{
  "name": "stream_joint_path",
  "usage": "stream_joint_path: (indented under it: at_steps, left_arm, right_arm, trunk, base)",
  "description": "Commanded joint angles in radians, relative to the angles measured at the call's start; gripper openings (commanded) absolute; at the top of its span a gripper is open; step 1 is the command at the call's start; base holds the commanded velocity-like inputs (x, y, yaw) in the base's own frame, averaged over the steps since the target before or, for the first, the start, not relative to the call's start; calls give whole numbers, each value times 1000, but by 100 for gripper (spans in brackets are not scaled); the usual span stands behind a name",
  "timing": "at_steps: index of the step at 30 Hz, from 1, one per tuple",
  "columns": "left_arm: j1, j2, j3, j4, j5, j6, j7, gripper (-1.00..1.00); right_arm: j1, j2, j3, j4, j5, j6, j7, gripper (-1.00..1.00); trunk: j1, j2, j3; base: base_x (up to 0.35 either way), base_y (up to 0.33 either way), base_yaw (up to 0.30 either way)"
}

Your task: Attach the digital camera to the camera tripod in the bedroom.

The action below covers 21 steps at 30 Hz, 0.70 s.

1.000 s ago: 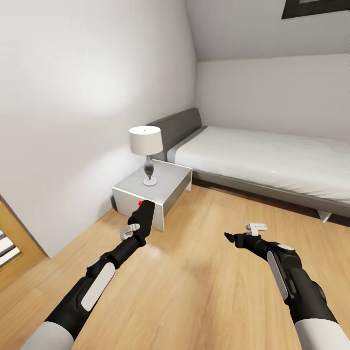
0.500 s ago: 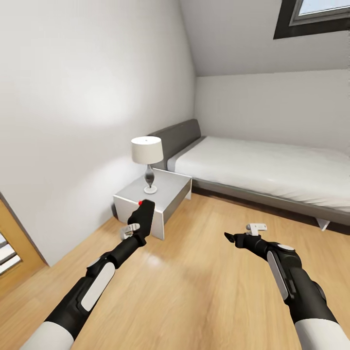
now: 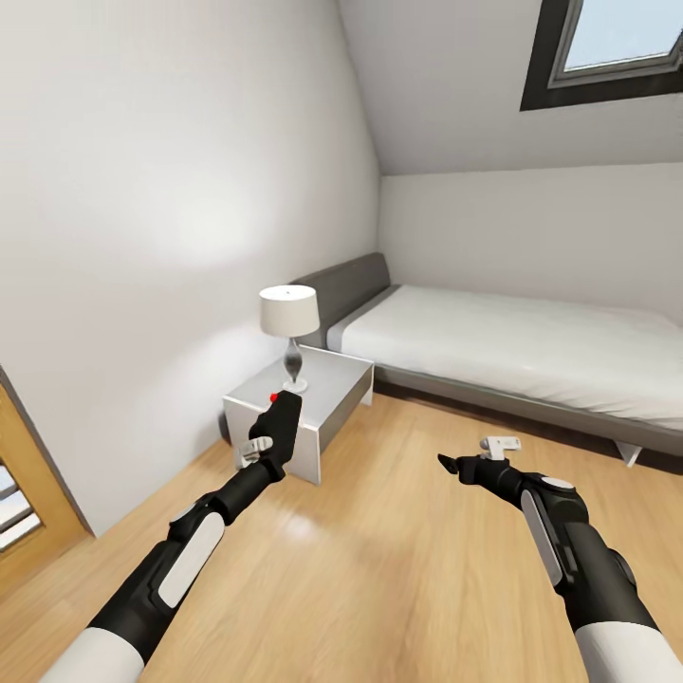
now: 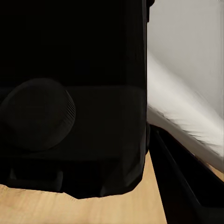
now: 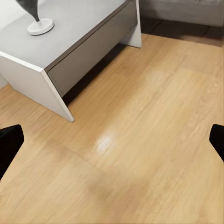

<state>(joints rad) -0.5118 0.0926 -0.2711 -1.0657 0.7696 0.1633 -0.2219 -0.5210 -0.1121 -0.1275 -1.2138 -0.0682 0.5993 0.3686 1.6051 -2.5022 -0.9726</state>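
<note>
Risk: digital camera (image 3: 282, 415) held in left gripper (image 3: 272, 438) could be dropped in transit | right gripper (image 3: 453, 466) spread wide, empty | tripod unsighted; nightstand (image 3: 327, 384) could be clipped

Ahead of me a grey nightstand (image 3: 327, 394) against the wall, white-shaded lamp (image 3: 290, 323) standing on its top (dark pinched stem, white foot), grey bed (image 3: 531, 346) just beside it, skylight (image 3: 607, 47) in the slope above, wooden door (image 3: 24, 484) at far left
</note>
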Motion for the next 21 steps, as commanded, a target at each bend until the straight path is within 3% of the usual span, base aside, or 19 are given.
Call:
stream_joint_path:
  at_steps: [1, 11, 21]
  left_arm:
    - [-1, 0, -1, -1, 11, 6, -2, -100]
    - [-1, 0, 0, 0, 14, 8, 0, -100]
    - [-1, -2, 0, 6, 14, 11, 4, -100]
  right_arm:
    - [-1, 0, -1, -1, -7, 7, 1, 100]
    - [-1, 0, -1, 2, -8, 7, 1, 100]
    - [-1, 0, -1, 4, -8, 8, 0, 100]
  trunk:
    - [-1, 0, 3]
    - [-5, 2, 42]
    - [-43, 72, 73]
  base:
    - [0, 0, 0]
    - [0, 0, 0]
    - [0, 0, 0]
